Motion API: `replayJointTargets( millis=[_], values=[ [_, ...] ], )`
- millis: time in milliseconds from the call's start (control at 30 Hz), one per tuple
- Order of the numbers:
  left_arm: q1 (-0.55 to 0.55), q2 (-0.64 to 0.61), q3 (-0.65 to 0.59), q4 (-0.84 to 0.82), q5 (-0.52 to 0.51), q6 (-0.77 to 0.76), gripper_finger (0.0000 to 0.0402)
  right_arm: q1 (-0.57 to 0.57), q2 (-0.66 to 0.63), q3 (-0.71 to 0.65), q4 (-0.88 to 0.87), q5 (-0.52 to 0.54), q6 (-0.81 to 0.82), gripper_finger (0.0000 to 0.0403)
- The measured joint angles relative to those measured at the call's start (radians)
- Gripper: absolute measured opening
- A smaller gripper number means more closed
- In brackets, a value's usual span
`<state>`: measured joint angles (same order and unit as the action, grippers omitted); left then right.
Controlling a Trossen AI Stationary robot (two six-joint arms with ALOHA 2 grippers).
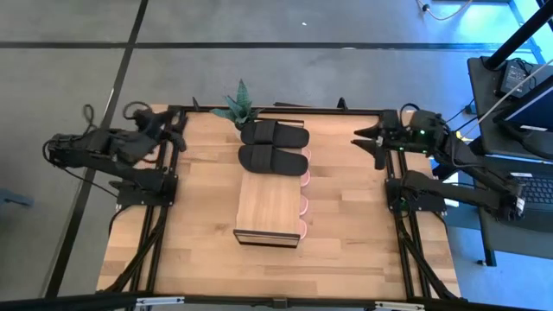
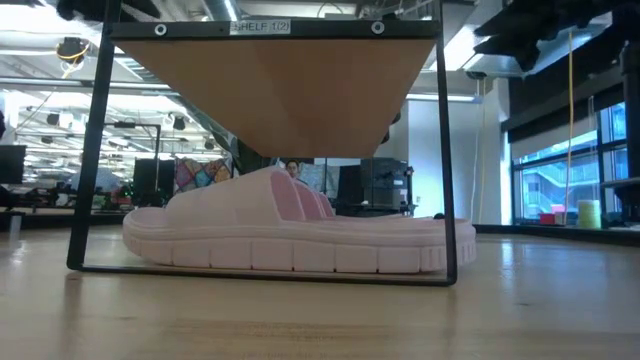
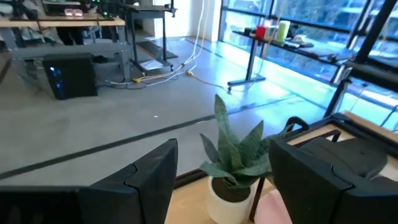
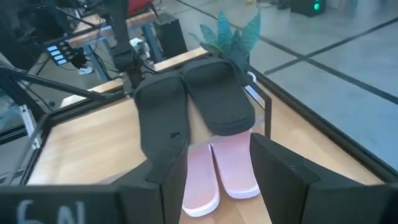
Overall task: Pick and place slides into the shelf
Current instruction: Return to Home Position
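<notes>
The shelf (image 1: 270, 209) stands mid-table, a light plank top on a dark frame (image 2: 92, 150). Two black slides (image 1: 275, 134) (image 1: 273, 158) lie side by side across the far end of its top, also seen in the right wrist view (image 4: 217, 99). Pink slides (image 1: 304, 204) sit on the table under the plank, with their ends poking out on the right side (image 4: 233, 168); one fills the low view (image 2: 300, 235). My left gripper (image 3: 224, 163) is open near the table's far left corner (image 1: 177, 131). My right gripper (image 4: 214, 168) is open by the far right edge (image 1: 363, 141), facing the slides.
A small potted plant (image 1: 238, 105) stands at the far edge just behind the black slides, straight ahead of the left gripper (image 3: 233, 155). A dark frame rims the table (image 1: 285, 109). Bare wood lies left (image 1: 199, 199) and right (image 1: 354, 207) of the shelf.
</notes>
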<state>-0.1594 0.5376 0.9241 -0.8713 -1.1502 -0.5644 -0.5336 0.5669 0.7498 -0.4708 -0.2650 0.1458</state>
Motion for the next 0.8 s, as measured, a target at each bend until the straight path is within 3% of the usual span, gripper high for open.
replayJointTargets(
  millis=[167,367,467,600,800],
  values=[
    [-0.026,-0.151,-0.051,0.041,0.118,0.061,0.0242,-0.025,-0.074,0.000,-0.027,0.000,-0.027,0.0173],
    [-0.031,-0.326,-0.268,0.448,0.375,0.335,0.0242,-0.050,-0.117,0.000,-0.030,0.000,-0.027,0.0173],
    [-0.030,-0.418,-0.369,0.577,0.386,0.433,0.0242,-0.055,-0.125,0.000,-0.030,0.000,-0.025,0.0173],
    [-0.013,-0.538,-0.448,0.594,0.344,0.443,0.0242,-0.056,-0.127,0.000,-0.030,0.000,-0.024,0.0173],
    [0.008,-0.533,-0.469,0.571,0.347,0.442,0.0242,-0.057,-0.130,0.000,-0.027,0.000,-0.025,0.0173]
  ],
)
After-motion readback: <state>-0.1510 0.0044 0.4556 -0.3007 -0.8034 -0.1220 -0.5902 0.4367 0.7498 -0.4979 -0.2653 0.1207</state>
